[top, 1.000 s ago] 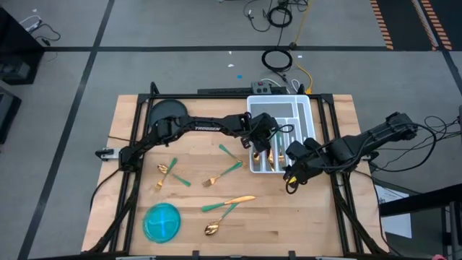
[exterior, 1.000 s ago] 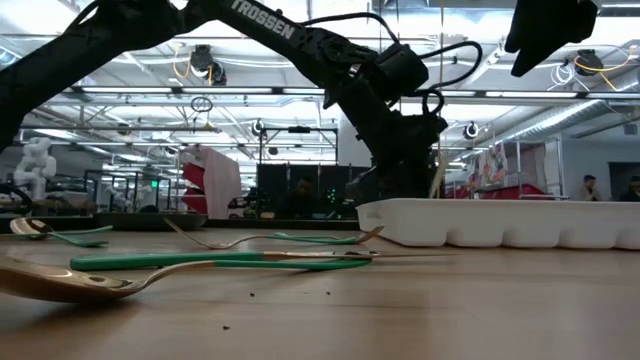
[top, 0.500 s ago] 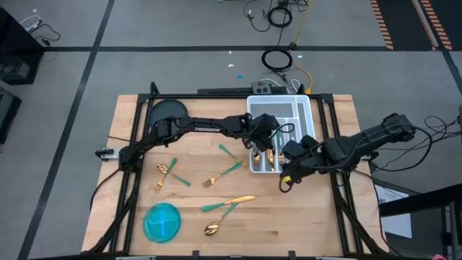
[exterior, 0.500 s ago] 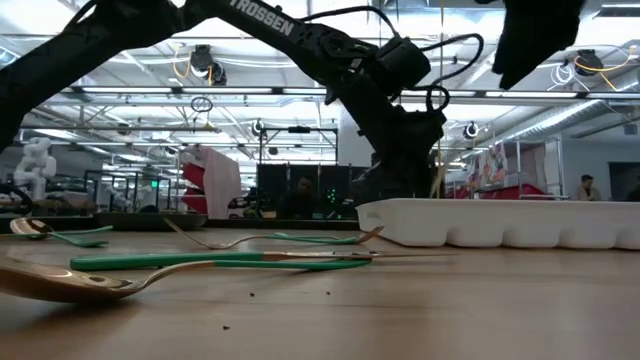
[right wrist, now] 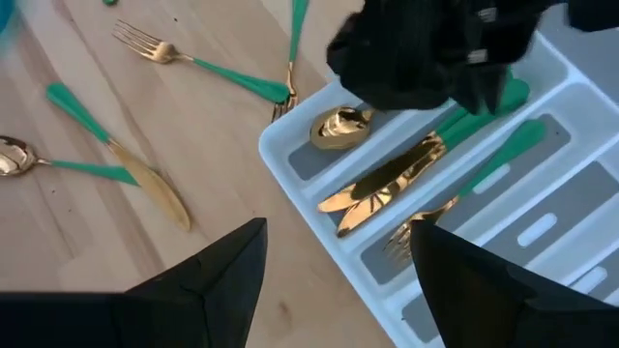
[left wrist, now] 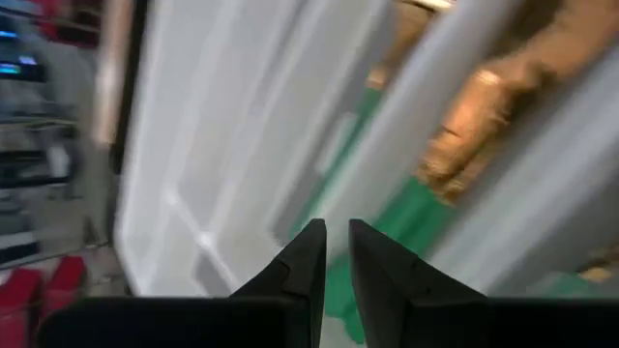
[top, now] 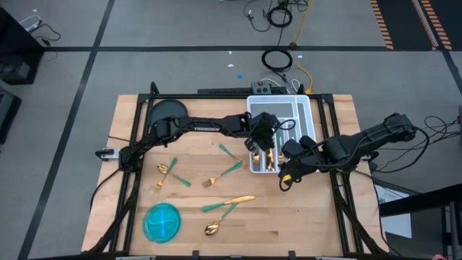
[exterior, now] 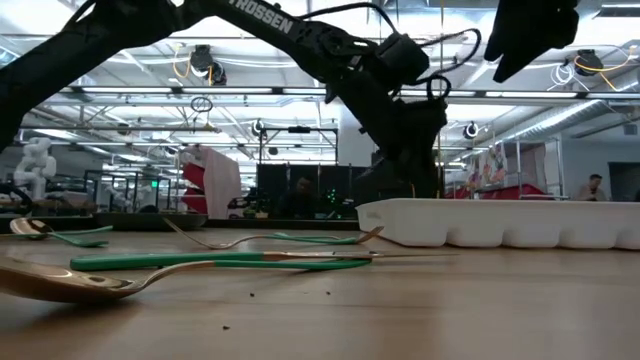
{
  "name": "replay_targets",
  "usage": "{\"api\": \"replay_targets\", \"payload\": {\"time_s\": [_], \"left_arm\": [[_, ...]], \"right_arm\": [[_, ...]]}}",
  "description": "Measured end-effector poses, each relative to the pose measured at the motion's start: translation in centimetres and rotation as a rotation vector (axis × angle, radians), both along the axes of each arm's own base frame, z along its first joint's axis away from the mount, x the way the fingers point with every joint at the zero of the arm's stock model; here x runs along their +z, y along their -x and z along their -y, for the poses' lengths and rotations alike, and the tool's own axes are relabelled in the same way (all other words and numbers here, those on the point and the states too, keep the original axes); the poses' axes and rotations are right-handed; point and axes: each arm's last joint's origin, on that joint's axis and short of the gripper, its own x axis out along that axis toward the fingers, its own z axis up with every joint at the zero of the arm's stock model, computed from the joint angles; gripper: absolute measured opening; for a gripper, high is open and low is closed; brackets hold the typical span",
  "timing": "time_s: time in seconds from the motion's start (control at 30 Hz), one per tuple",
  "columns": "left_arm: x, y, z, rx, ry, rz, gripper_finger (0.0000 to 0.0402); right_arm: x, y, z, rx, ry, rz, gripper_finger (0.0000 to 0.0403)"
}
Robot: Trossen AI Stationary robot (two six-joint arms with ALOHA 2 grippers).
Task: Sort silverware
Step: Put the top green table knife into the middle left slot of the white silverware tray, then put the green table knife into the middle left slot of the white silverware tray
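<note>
Most of the loose silverware [top: 228,204] lies on the bare wood toward the table's front and left, handles pointing every way — nearer the left arm's base. Farther back, the right gripper [right wrist: 334,256] hovers wide and empty beside the white tray [top: 304,110], having crept leftward. The left gripper [left wrist: 335,253] — fingers nearly together, nothing visibly pinched — has risen a little above the tray, over a spoon [right wrist: 340,126].
</note>
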Motion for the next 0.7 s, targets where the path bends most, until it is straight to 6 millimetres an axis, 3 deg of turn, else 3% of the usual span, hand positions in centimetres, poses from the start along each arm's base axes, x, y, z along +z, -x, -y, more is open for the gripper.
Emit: {"api": "replay_targets", "payload": {"time_s": [0.13,0.23,0.3,0.47,0.57,0.7], "left_arm": [[0.4,0.6,0.0,0.049,0.014,-0.046,0.0056],[3.0,1.9,0.3,0.065,0.082,-0.059,0.0056],[5.8,3.1,0.2,0.094,0.190,-0.027,0.0056],[13.0,8.4,-1.0,0.193,0.543,-0.037,0.0056],[15.2,12.2,-1.7,0.214,0.732,-0.158,0.0056],[15.8,15.6,-1.9,0.217,0.892,-0.243,0.0056]], "right_arm": [[-0.1,0.2,-0.1,0.008,-0.009,-0.016,0.0249],[0.0,0.4,-0.3,0.014,-0.006,-0.016,0.0249],[0.1,0.6,-0.3,0.006,0.004,-0.004,0.0249],[0.2,0.7,-0.6,-0.002,0.024,0.010,0.0249],[0.2,0.7,-0.6,-0.014,0.018,0.015,0.0249],[0.2,0.7,-0.6,-0.018,0.015,0.021,0.0249]]}}
